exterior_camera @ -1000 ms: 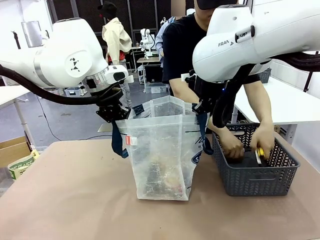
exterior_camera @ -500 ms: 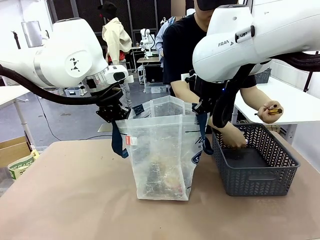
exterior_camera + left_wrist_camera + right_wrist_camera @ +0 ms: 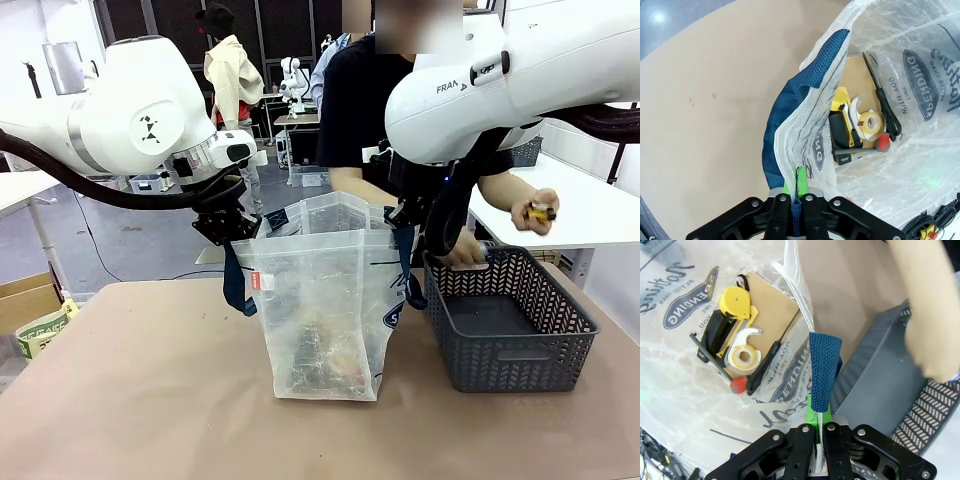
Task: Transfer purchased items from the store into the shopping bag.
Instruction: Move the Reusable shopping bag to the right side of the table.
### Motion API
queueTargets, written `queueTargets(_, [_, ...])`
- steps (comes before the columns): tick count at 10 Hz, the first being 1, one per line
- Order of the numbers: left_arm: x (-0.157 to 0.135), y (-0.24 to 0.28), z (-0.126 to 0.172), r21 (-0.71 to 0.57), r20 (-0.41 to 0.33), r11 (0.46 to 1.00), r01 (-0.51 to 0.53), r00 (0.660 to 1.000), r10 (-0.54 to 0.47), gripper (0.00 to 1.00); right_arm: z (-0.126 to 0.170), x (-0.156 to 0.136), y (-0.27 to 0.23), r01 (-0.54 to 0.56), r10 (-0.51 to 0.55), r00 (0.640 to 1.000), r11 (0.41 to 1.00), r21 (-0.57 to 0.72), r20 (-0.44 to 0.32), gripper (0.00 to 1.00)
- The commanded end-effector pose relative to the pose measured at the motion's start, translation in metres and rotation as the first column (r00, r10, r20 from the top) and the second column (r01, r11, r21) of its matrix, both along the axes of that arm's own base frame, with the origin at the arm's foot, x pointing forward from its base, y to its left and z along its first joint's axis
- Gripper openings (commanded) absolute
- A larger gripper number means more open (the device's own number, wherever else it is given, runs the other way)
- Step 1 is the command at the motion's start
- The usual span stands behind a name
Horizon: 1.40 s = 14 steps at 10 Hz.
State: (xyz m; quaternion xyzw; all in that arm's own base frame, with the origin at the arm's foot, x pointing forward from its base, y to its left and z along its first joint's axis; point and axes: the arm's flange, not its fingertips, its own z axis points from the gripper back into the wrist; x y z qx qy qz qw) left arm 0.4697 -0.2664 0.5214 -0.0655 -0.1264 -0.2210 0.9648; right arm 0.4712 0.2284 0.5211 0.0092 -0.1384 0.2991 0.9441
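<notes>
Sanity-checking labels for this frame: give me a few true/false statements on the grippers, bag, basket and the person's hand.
1. The left gripper and right gripper are each shut on one of the shopping bag's strap handles. True.
2. The basket holds several items. False: its floor looks bare.
3. The person's hand holds a small yellow item, raised clear of the basket. True.
4. The shopping bag is empty. False: a tape roll, scissors and other goods lie inside.
</notes>
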Motion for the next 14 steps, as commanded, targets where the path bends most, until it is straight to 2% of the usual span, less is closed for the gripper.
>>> queueTargets(1, [-0.0002, 0.0004, 0.0001, -0.001, -0.001, 1.000, -0.007, 1.000, 0.007, 0.00, -0.0009, 0.0002, -0.0003, 0.005, -0.005, 1.000, 1.000, 0.001, -0.001, 0.00])
queueTargets(14, [-0.0002, 0.0004, 0.0001, -0.001, -0.001, 1.000, -0.007, 1.000, 0.007, 0.00, -0.0009, 0.0002, -0.0003, 0.005, -0.005, 1.000, 1.000, 0.001, -0.001, 0.00])
